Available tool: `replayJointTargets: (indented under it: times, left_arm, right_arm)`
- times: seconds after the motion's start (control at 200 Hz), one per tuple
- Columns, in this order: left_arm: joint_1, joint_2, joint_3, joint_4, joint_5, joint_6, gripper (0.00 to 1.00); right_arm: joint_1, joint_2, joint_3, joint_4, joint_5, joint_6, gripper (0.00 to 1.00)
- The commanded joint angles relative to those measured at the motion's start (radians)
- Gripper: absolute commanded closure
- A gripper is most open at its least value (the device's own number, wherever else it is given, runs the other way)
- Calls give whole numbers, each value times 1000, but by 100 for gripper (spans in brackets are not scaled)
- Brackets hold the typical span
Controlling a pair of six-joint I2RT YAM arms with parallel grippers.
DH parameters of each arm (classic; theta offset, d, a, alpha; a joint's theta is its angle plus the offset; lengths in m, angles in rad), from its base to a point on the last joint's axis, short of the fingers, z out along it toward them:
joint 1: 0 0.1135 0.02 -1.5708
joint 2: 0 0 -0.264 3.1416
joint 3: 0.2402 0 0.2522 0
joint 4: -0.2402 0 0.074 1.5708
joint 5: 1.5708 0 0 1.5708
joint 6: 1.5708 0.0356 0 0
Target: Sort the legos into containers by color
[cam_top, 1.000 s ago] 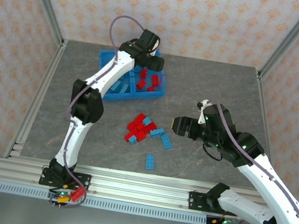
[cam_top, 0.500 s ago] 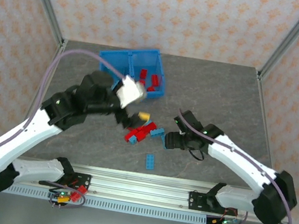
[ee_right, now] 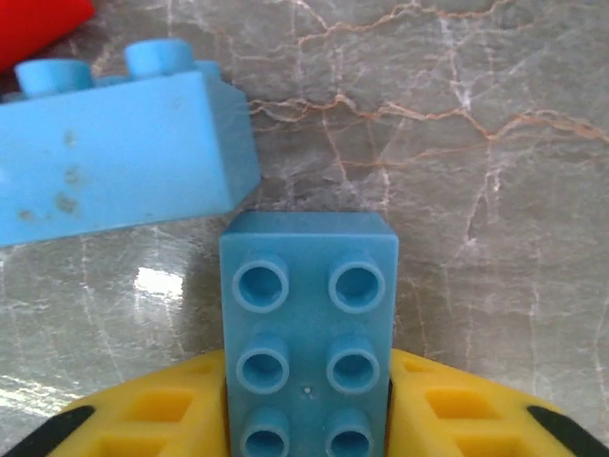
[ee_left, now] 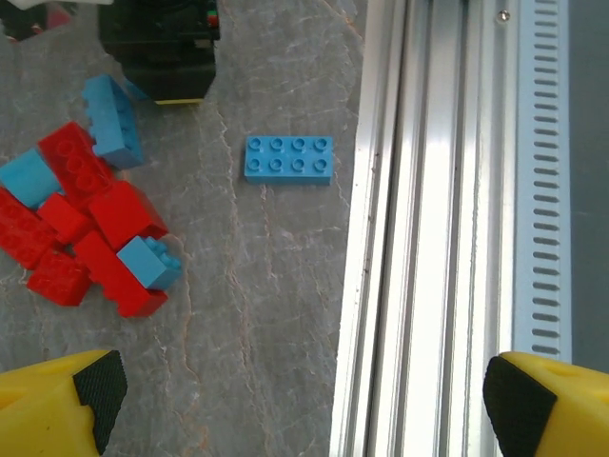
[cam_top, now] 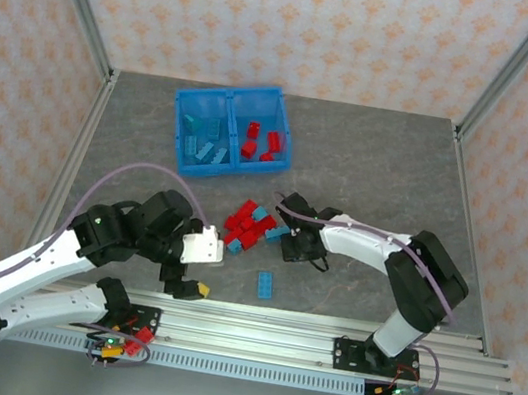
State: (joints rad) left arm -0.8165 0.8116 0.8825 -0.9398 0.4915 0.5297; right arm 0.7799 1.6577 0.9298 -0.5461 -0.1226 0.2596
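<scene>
The right fingers point(ee_right: 495, 409) clamp the light-blue brick point(ee_right: 309, 324), long axis toward 12 o'clock; the left fingers point(ee_left: 57, 400) stand open.

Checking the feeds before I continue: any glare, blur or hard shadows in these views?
Top external: even light, soft shadows, nothing blurred. Left wrist: sharp, but the aluminium rail glares white. Right wrist: the close light-blue brick is in focus; a small bright reflection sits on the tabletop left of it.
</scene>
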Motion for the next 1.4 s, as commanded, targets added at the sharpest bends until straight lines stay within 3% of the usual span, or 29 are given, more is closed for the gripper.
replayJointTargets:
  times: [0.0, 0.11, 0.21, 0.385, 0.47, 0.566, 0.716, 0.881, 0.986, 1.161, 1.396]
  left_arm:
    - [-5, -62, -35, 22, 57, 54, 0]
    - [-5, -106, -62, 59, 131, 106, 0]
    - [-5, -151, -70, 118, 132, 95, 0]
    - [-4, -289, -95, 292, -77, -126, 0]
    - [-5, -331, -67, 308, -271, -329, 0]
    - [-4, -351, 24, 213, -466, -496, 0]
    - [-5, -410, 111, 47, -734, -641, 0]
    - [-6, -481, 109, -96, -938, -779, 0]
    - [-7, -535, 102, -89, -997, -828, 0]
    - [-6, -541, 53, -62, -982, -825, 0]
    - [-6, -410, 28, -34, -976, -819, 0]
  right_arm:
    - [7, -28, -3, 44, 31, 22, 73]
    - [7, -147, 0, 4, 78, 53, 78]
    - [41, -281, 61, -40, 146, 59, 79]
    - [155, -293, 247, 48, 151, 26, 78]
    - [171, -184, 390, 79, 142, 0, 78]
    - [171, -24, 587, 80, 137, -23, 78]
    - [167, 291, 910, 31, 193, -43, 79]
    - [150, 648, 1316, -116, 219, -7, 79]
    - [127, 829, 1532, -157, 208, 15, 79]
    - [104, 1030, 1771, -158, 102, -1, 73]
    - [104, 935, 1766, -166, 46, 1, 52]
